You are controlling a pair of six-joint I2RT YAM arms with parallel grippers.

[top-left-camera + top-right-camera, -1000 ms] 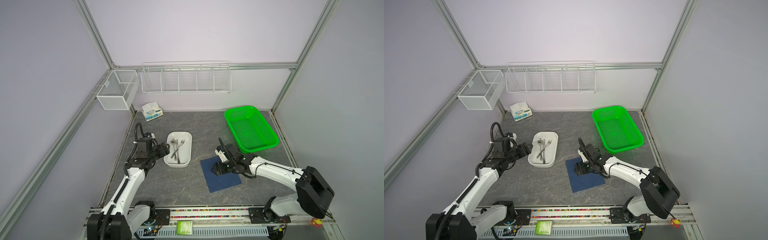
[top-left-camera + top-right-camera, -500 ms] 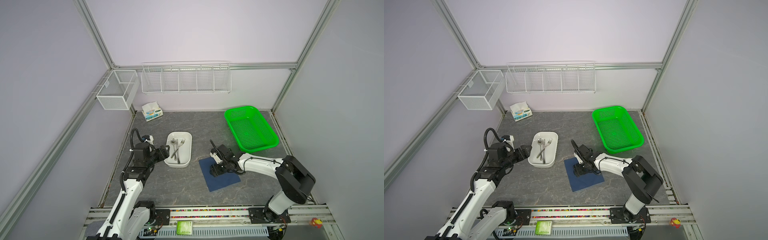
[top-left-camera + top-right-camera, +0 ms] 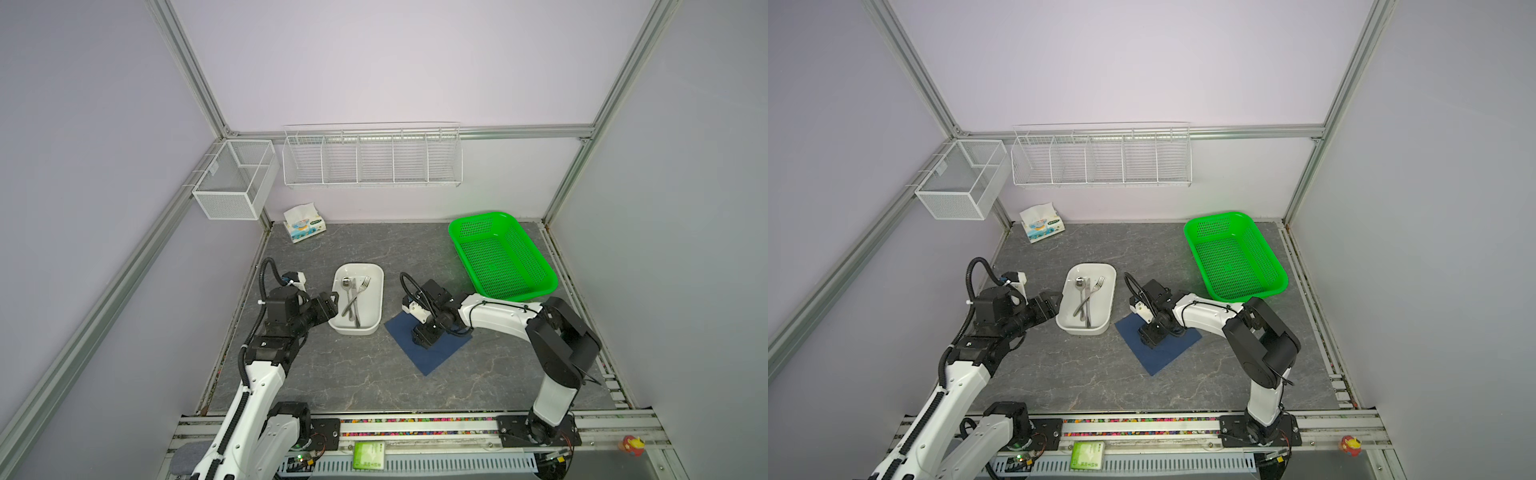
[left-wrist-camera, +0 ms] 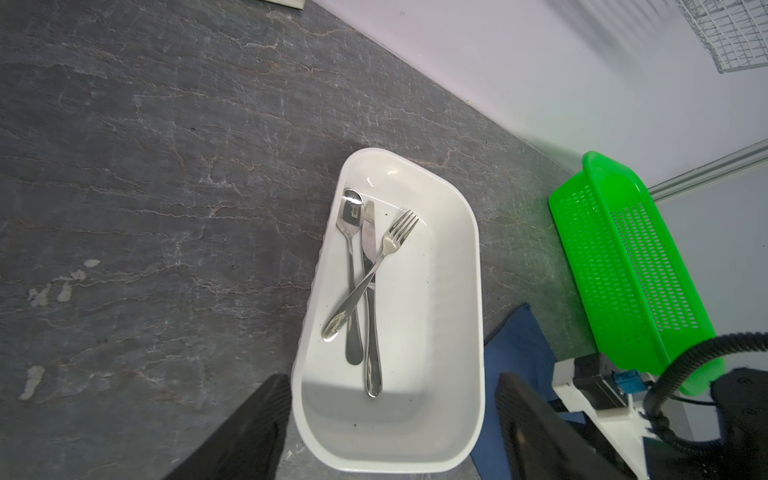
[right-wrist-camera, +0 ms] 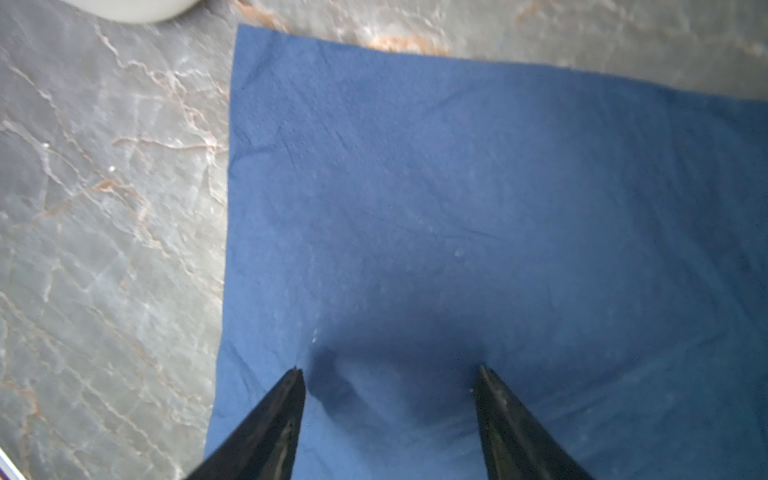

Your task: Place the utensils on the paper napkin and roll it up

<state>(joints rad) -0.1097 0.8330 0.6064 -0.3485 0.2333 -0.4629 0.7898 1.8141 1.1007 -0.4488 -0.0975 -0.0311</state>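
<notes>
My left fingers [image 3: 329, 304] stand wide and empty, just beside the left wall of the white tray [image 3: 376, 275], toward its near end. In the tray lie the utensils [image 4: 365, 291]: spoon [image 4: 351, 214] and knife [image 4: 372, 374] side by side, with the fork [image 4: 391, 243] crossed over both. They look stiff, thin and slick on a smooth floor. I judge a handle is the place to pinch, probably the fork's, since it rides on top of the others. Just right of the tray's near corner, the napkin [image 3: 432, 359] lies flat on the tabletop [image 3: 353, 382], bare of cutlery. It is light, limp paper, apt to slide or tear, so an edge or corner is the hold. My right fingers [image 3: 424, 337] are parted, tips down on the napkin near one edge. The sheet is slightly puckered between them, and nothing is gripped.
</notes>
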